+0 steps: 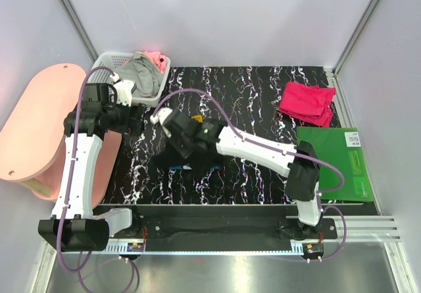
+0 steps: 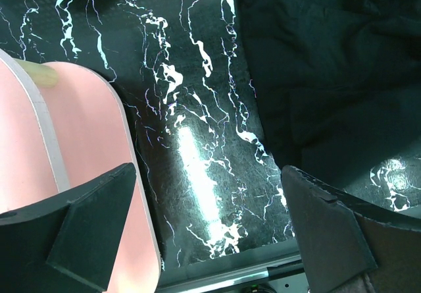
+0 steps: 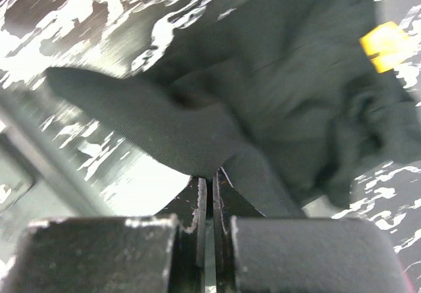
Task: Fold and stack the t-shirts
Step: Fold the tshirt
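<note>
I had the right gripper (image 3: 212, 174) closed on a fold of the black t-shirt (image 3: 276, 89), with the cloth rising away from the tips in a taut ridge. The rest of the shirt lay bunched beyond and to the right of those jaws, on the marbled table (image 2: 197, 148). It was rumpled, matte and dark, with a yellow patch (image 3: 387, 44) at its far right edge. I couldn't make out its long axis, because it was crumpled and the overhead view had my right arm across it.

The left gripper (image 2: 209, 174) was spread wide and held nothing. The shirt's nearest edge lay ahead of its right finger, apart from it, with bare table between the fingers. By my judgement the right arm was the nearer, and the left would need to reach across to take a second corner. The crimson t-shirt (image 1: 306, 102) lay folded well beyond both.
</note>
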